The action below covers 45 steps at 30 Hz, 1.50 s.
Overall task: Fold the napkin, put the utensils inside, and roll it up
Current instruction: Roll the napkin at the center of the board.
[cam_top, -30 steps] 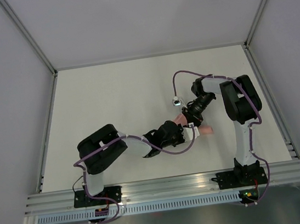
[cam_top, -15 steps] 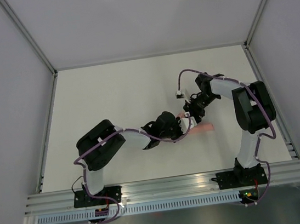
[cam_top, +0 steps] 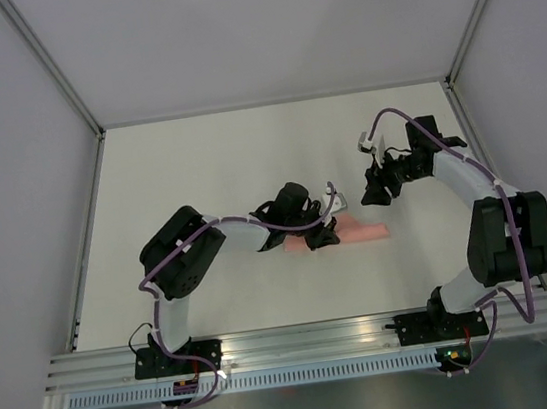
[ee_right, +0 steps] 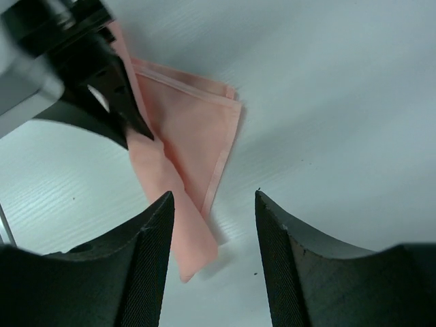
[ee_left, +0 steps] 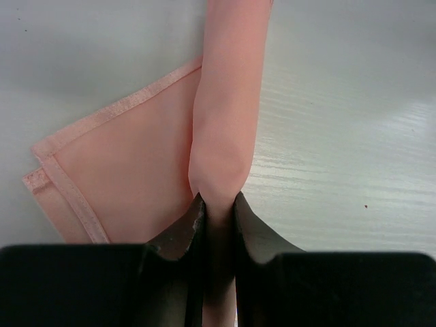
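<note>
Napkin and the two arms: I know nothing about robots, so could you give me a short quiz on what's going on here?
1. True or false: the right end effector is gripping the napkin.
2. What pinches the rolled part of the napkin? A. the left end effector B. the right end effector C. neither
3. Fill in: the napkin's colour is ___.

Key: 1 false, the right end effector is open and empty, away from the napkin. 2 A. 3 pink.
</note>
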Motion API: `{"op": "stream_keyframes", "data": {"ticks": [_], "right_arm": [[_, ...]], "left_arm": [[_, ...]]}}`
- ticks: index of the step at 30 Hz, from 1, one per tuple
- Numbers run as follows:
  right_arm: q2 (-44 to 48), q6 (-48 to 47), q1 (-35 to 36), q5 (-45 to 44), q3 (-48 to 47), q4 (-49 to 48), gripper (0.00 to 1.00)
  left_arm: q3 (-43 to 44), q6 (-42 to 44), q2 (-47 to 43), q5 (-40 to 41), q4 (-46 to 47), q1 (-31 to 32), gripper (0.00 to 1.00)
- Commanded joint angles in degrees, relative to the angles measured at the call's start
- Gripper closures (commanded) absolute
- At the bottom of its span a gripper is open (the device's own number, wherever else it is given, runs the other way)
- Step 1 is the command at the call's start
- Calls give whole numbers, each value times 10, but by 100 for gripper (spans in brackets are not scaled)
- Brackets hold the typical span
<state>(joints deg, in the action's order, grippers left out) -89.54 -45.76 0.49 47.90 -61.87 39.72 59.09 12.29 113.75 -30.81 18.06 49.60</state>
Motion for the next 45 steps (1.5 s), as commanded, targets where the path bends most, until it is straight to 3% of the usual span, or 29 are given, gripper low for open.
{"op": "stream_keyframes", "data": {"ticks": [1, 9, 14, 19, 27, 31, 33, 36, 37, 45], "right_arm": [[48, -86, -1, 61, 50, 12, 43], [231, -55, 20, -5, 258, -206, 39], [291, -37, 116, -116, 336, -296, 36], [266, -35, 197, -179, 366, -359, 35], [198, -25, 270, -264, 366, -417, 35], [166, -27, 300, -287, 368, -431, 37], [158, -25, 307, -295, 367, -435, 41], [145, -23, 311, -303, 364, -433, 55], [139, -23, 311, -308, 363, -432, 63], [116, -29, 311, -294, 347, -399, 74]], "left_arm": [[-2, -37, 68, -60, -177, -19, 98], [100, -46, 144, -94, -306, -28, 98], [135, -57, 162, -100, -352, -35, 98], [160, -83, 176, -101, -379, -45, 98], [183, -117, 177, -87, -413, -46, 98], [183, -138, 168, -80, -414, -46, 91], [182, -145, 161, -76, -416, -46, 87], [181, -155, 148, -69, -416, -46, 79], [181, -158, 146, -66, -414, -46, 77], [145, -223, 66, -57, -343, -54, 58]]}}
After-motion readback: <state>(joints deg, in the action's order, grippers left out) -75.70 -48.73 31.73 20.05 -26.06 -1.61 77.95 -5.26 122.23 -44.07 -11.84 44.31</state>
